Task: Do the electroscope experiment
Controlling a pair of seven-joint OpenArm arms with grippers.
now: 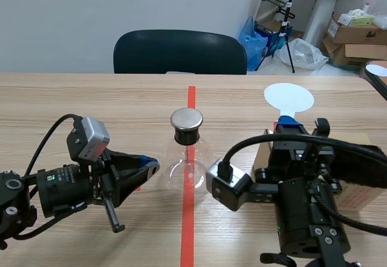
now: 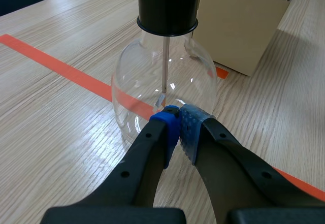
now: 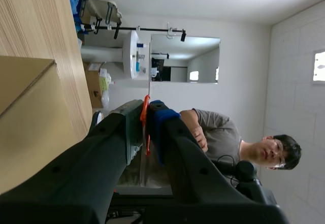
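The electroscope point(image 1: 186, 152) is a clear round glass flask with a black stopper and a metal disc on top. It stands on the orange-red centre line. In the left wrist view a thin rod hangs inside the flask point(image 2: 165, 82). My left gripper point(image 1: 151, 167) point(image 2: 179, 127) is shut on nothing, its tips right at the flask's lower wall. My right gripper point(image 1: 285, 121) point(image 3: 147, 115) is rolled on its side to the right of the flask. It is shut on the stem of a thin white round paddle point(image 1: 289, 97), which shows edge-on point(image 3: 147, 132) in the right wrist view.
A tan cardboard box point(image 1: 357, 176) point(image 2: 244, 26) point(image 3: 25, 122) sits under and behind my right arm, close to the flask. A dark chair point(image 1: 180, 52) stands at the far table edge. A person point(image 3: 223, 137) with folded arms is off to the side.
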